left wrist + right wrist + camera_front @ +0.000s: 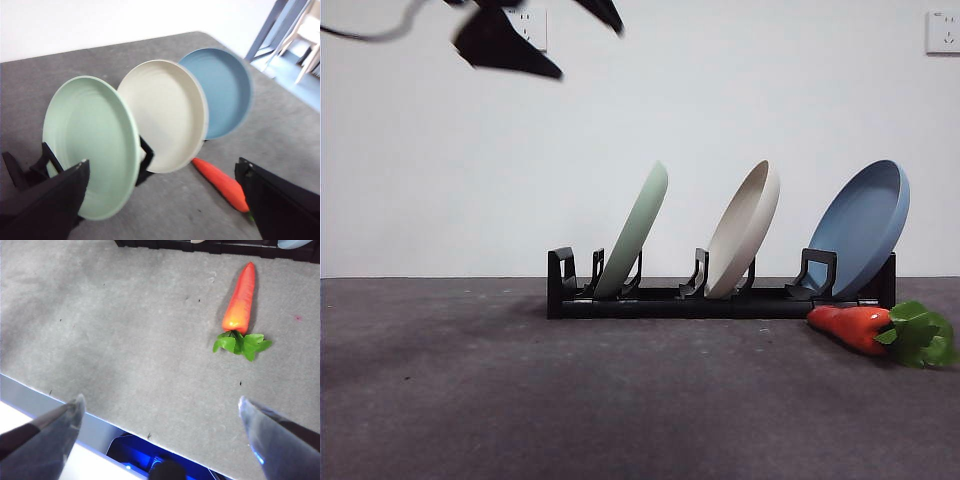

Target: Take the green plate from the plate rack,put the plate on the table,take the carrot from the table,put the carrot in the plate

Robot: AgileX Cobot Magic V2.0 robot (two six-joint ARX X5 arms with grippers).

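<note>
The green plate [638, 228] stands tilted in the left slot of the black plate rack [670, 302]; it also shows in the left wrist view [90, 140]. My left gripper [162, 167] is open and empty, apart from the plates and facing them. It shows as a dark shape at the top left of the front view [582, 48]. The carrot [855, 326] lies on the table [520, 400] by the rack's right end, and shows in both wrist views [222, 184] [241, 297]. My right gripper [161, 400] is open and empty, above the table's front edge.
A beige plate [745, 228] stands in the rack's middle slot and a blue plate [865, 225] in the right slot. The table's front edge [45, 395] lies close under my right gripper. A white wall stands behind the rack.
</note>
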